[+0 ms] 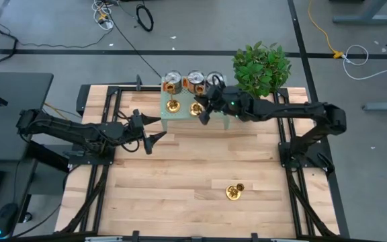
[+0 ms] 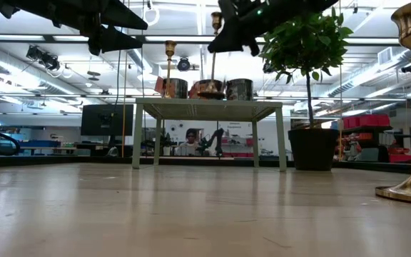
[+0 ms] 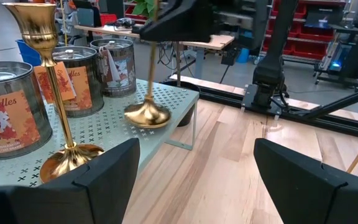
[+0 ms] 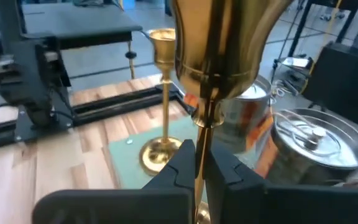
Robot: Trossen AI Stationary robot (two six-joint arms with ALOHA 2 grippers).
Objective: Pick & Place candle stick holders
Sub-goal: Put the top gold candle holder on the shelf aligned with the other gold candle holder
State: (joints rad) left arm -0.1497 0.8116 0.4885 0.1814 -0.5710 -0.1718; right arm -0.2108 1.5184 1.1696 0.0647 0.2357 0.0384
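While the left tool (image 1: 154, 129) hovers spread over the tabletop (image 1: 193, 175), the right tool (image 1: 202, 111) pinches a candle stick holder (image 3: 149, 93) just above the green stand (image 3: 123, 127)

Two black jointed arms (image 1: 72, 131) — apparently matte, blocky dark fingers (image 3: 104, 180).

Overhead, table-level, two close wrist cameras
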